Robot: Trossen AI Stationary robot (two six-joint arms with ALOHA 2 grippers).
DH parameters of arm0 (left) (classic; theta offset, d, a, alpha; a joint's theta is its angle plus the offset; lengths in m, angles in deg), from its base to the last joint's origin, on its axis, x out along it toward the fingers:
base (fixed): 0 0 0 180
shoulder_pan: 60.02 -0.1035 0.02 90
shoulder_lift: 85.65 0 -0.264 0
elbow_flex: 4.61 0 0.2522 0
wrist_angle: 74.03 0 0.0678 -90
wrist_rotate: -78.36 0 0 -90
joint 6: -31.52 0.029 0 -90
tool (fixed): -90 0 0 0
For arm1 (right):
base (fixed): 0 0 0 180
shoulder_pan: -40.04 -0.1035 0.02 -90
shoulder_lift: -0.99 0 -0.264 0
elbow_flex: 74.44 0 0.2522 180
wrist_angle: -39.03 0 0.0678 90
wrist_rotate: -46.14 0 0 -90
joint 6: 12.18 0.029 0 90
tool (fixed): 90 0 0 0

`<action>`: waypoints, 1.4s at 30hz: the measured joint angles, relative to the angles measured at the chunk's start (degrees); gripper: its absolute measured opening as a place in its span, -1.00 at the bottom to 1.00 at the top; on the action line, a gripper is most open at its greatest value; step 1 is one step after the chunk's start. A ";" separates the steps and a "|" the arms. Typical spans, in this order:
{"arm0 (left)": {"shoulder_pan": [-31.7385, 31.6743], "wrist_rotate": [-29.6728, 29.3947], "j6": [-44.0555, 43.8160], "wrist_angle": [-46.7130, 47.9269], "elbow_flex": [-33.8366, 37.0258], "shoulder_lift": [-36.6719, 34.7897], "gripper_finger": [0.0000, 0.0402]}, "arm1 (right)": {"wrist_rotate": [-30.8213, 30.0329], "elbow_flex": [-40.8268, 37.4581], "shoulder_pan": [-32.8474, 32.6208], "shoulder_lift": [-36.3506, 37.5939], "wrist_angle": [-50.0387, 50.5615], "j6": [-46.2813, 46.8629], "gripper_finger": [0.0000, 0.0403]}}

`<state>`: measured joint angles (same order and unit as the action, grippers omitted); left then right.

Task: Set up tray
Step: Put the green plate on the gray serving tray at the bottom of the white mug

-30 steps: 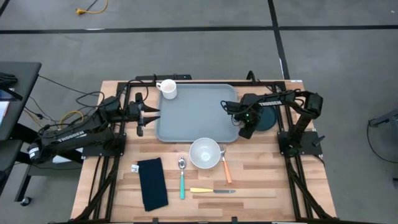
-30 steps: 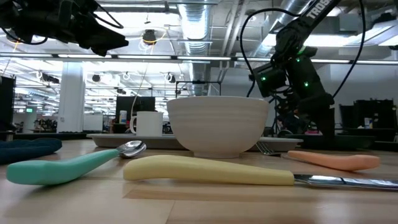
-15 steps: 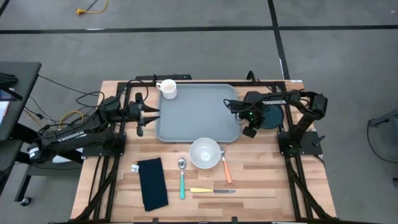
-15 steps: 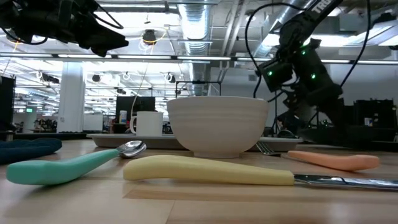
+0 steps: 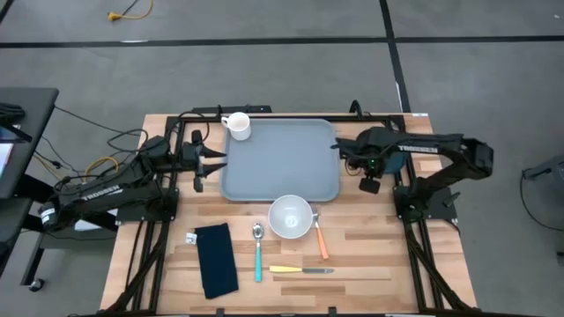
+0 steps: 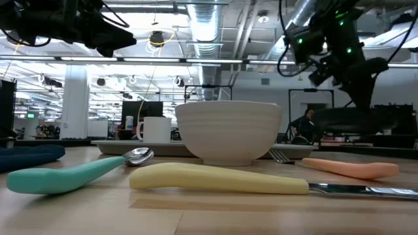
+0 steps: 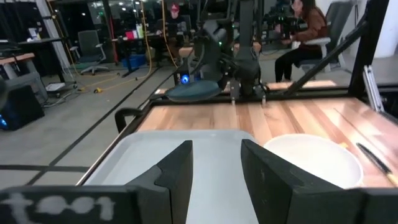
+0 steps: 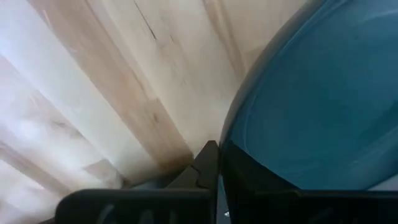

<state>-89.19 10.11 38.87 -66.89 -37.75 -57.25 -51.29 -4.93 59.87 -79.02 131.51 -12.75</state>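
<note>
Mid-table tray (image 5: pixel 279 158) long axis left-right; left fingers (image 7: pixel 180 171) apart; right fingers pinching plate (image 8: pixel 311 106).

The tray (image 5: pixel 280 160) is seen flat on the far middle of the worktop (image 5: pixel 370 242). It is large, light grey-blue and rectangular, with rounded corners and a low raised rim. A white mug (image 5: pixel 238 126) is standing on its far left corner.

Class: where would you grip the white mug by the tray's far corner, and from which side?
Pinch one wall of the mug at the rim, coming down from above. It stands upright with its mouth open, and its small handle, pointing towards the left arm's side, looks too slim to clamp.
</note>
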 joint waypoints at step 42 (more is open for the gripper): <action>5.47 0.14 -10.45 -13.63 -26.41 45.37 -0.38 | 1.82 20.04 -22.57 2.82 -7.54 -28.47 -0.99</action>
<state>-83.72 10.25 28.42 -80.51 -64.16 -11.87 -49.47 15.11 37.30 -76.20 123.97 -41.22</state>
